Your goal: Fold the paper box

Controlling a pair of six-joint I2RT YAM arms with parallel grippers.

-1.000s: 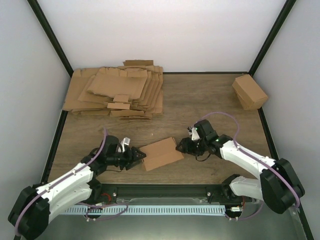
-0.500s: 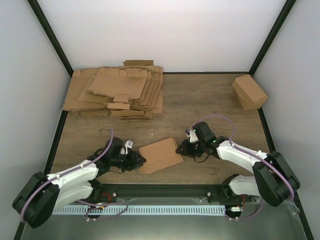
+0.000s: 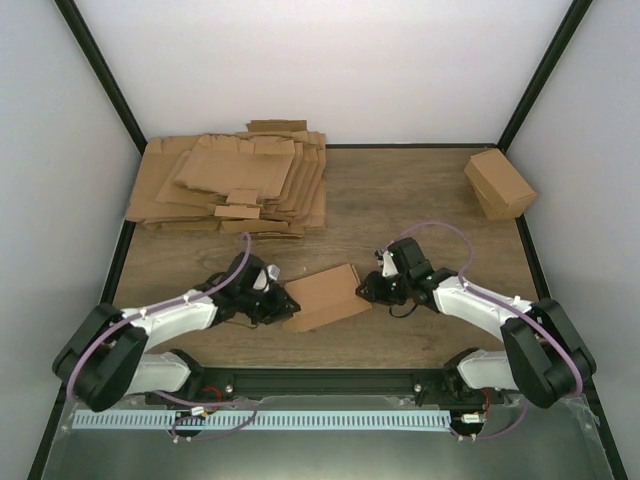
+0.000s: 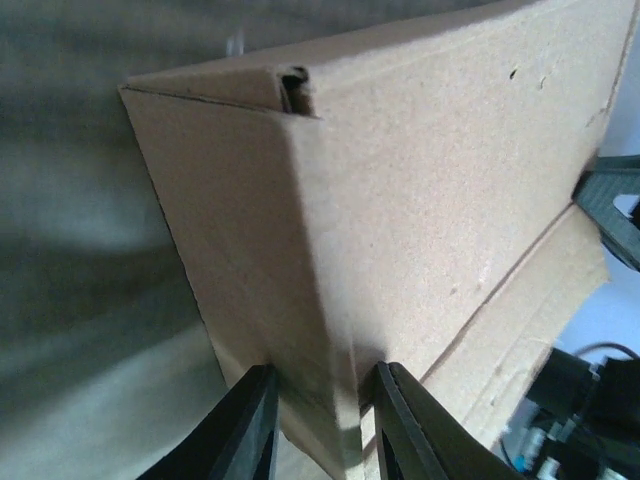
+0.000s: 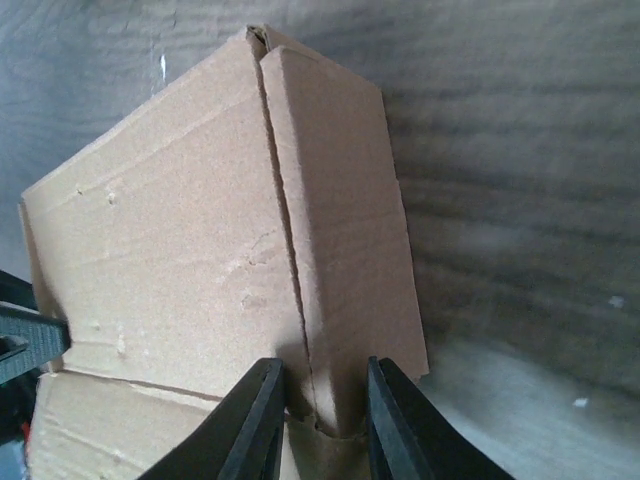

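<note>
At the back left a pile of flat cardboard sheets [image 3: 230, 185] lies on the table [image 3: 420, 200], well apart from the work. Nearer, the left gripper [image 3: 278, 303] has its jaws drawn narrow on the left end of the paper box [image 3: 325, 298]. The left wrist view shows its fingers [image 4: 245, 435] pinching a creased corner of the cardboard. The paper box sits near the front middle of the table, between the two arms, partly raised into a tube, with a flap lying out along its near side. On its right end the right gripper [image 3: 368, 290] is likewise closed narrow on the cardboard, its fingers [image 5: 250, 420] straddling the wall right beside an open seam. Far off at the back right stands a finished carton [image 3: 499, 183]. The risk, as I judge it, is in the pull: if the arms draw apart or twist unevenly, the thin wall could tear at that seam or slip out of one pinch, and the tube would collapse flat. Squeezing on the crease may also crush the corner, so later flaps would not tuck square.
</note>
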